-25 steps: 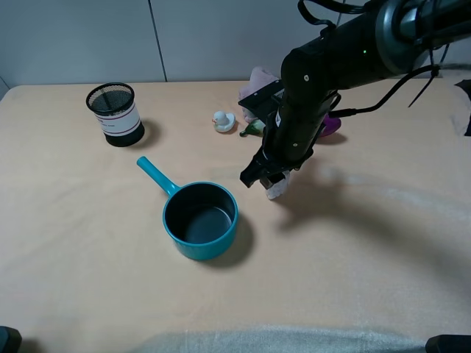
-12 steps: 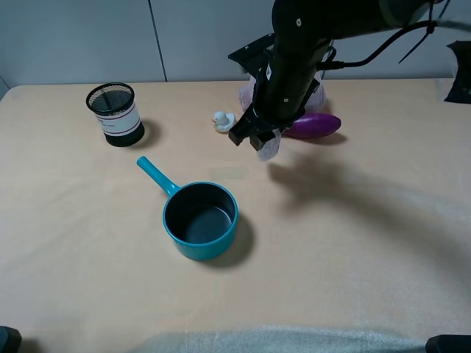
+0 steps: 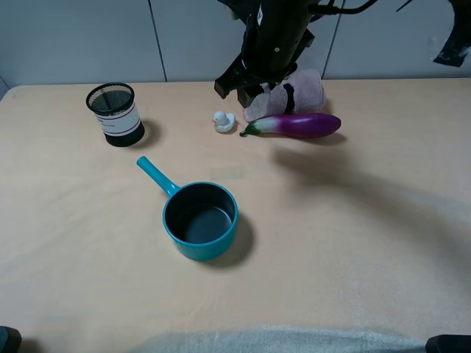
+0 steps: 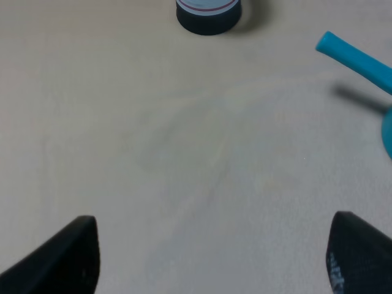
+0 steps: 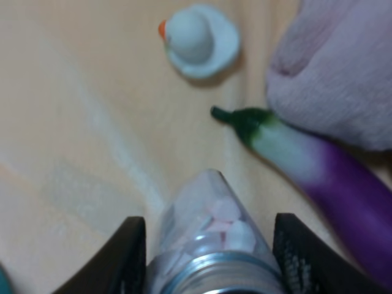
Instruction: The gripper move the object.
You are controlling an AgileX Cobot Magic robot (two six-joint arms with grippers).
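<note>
Where the right gripper (image 5: 214, 260) hangs at the upper centre of the high view, its jaws are clamped on the object (image 5: 214, 236), a clear shaker of pinkish grains held above the table (image 3: 353, 220). Just below it lie a white duck (image 3: 223, 120), a purple eggplant (image 3: 302, 125) and a pink plush (image 3: 303, 88). A teal pot (image 3: 202, 246) sits left of centre and a mesh cup (image 3: 118, 121) at upper left. The left gripper (image 4: 211, 263) has its jaws spread wide.

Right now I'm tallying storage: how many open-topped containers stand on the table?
2: the mesh cup at back left, the teal pot near the middle. The arm may hide others.
</note>
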